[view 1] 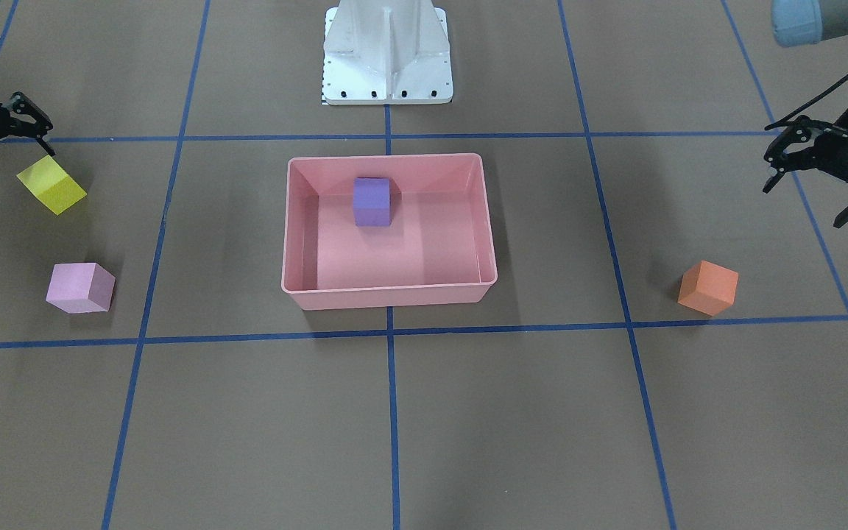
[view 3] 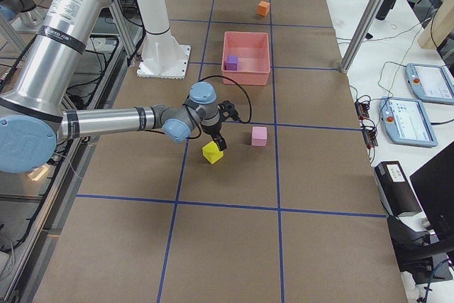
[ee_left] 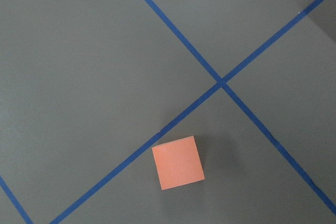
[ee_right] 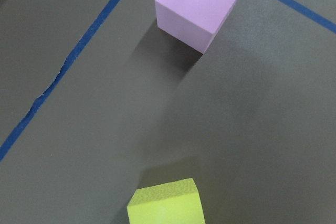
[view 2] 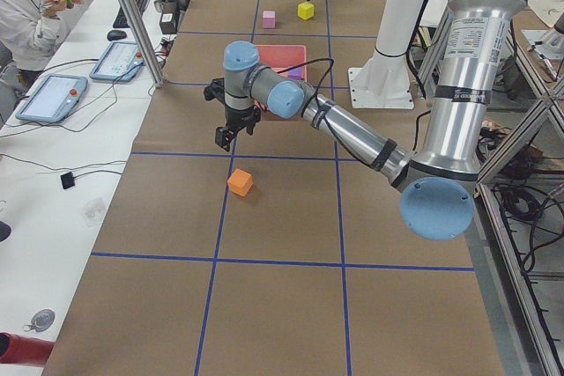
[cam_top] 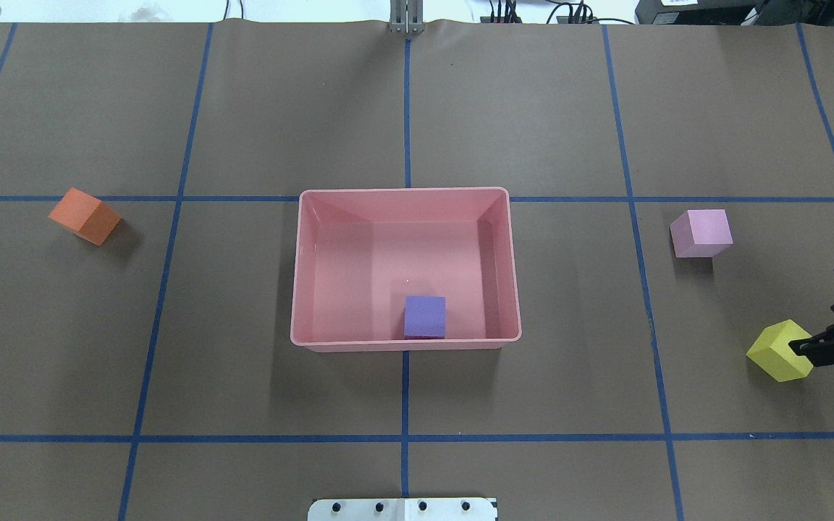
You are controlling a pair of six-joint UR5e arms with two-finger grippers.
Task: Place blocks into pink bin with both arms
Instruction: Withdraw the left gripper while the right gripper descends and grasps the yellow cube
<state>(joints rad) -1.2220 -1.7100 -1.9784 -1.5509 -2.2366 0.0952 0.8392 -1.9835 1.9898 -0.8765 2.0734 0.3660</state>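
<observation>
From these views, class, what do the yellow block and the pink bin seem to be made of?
The yellow block looks like matte foam: its top is finely grainy, without shine. The pink bin looks like smooth moulded plastic, slightly glossy: rolled rim, faint sheen on its floor.

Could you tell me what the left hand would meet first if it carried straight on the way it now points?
The left hand points down at the table. The orange block lies low in its wrist view, so it would probably meet that first, or the table just beside it; depth is unclear.
</observation>
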